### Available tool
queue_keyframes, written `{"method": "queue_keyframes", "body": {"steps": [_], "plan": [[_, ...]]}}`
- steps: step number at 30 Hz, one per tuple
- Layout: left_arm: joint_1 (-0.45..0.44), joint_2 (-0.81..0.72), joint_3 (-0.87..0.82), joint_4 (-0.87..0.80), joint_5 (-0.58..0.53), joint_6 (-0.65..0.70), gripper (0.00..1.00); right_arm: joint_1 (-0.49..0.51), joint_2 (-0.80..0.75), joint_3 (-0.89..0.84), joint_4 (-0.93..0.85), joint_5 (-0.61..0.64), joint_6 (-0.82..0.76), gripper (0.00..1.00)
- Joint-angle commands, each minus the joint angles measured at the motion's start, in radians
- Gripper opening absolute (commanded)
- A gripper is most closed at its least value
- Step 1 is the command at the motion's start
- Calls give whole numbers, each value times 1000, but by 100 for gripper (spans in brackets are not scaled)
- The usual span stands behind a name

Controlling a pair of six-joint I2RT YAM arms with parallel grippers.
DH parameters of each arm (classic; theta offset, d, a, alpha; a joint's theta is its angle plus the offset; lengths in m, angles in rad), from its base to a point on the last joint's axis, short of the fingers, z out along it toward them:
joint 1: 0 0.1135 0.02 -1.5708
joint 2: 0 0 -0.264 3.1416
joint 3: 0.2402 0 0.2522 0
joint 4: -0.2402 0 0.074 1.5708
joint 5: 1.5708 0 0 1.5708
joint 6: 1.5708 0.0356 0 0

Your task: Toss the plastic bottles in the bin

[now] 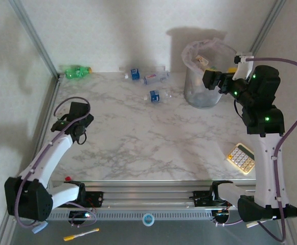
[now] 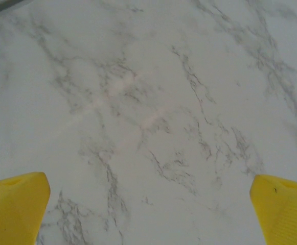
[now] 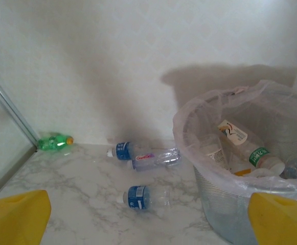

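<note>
Bottles [image 1: 155, 96]: four are lying at the tabletop's [image 1: 138, 138] far side; others are lying inside the bin [image 1: 202, 97].
Left hand [image 2: 148, 217]: is hanging released over bare tabletop.
Right hand [image 3: 148, 219]: is hovering released by the bin.

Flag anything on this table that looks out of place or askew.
Four bottles lie tipped on their sides toward the back wall: the green bottle in the far left corner and three clear bottles left of the bin. A beige calculator sits askew at the near right and is not a bottle.
</note>
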State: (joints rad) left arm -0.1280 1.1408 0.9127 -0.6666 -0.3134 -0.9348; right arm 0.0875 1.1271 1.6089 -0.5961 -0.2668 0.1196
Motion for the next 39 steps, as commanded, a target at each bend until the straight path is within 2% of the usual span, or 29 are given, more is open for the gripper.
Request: {"method": "queue_keyframes", "body": {"steps": [1, 5, 9, 12, 16, 23, 26, 30, 39], "plan": [[12, -67, -21, -146, 10, -206, 100, 4, -21, -19, 6, -29, 4, 99], [13, -131, -37, -209, 26, -254, 100, 5, -23, -32, 4, -49, 11, 99], [16, -147, -37, -376, 14, -369, 100, 9, -23, -36, -3, -67, 11, 99], [18, -117, -13, -540, 3, -481, 100, 10, -23, -42, -9, -73, 9, 99], [72, -58, -19, -661, -35, -542, 100, 13, -20, -45, -10, -95, 9, 99], [195, -62, -92, -665, 14, -555, 100, 14, -24, -58, -14, -102, -4, 99], [287, -84, -152, -662, 19, -534, 99, 15, -27, -67, -14, -110, -11, 99], [395, -98, -213, -601, 95, -500, 95, 15, -26, -74, -10, -121, -11, 99], [567, 52, -230, -551, -21, -479, 96, 18, -25, -93, -8, -137, -29, 99]]}}
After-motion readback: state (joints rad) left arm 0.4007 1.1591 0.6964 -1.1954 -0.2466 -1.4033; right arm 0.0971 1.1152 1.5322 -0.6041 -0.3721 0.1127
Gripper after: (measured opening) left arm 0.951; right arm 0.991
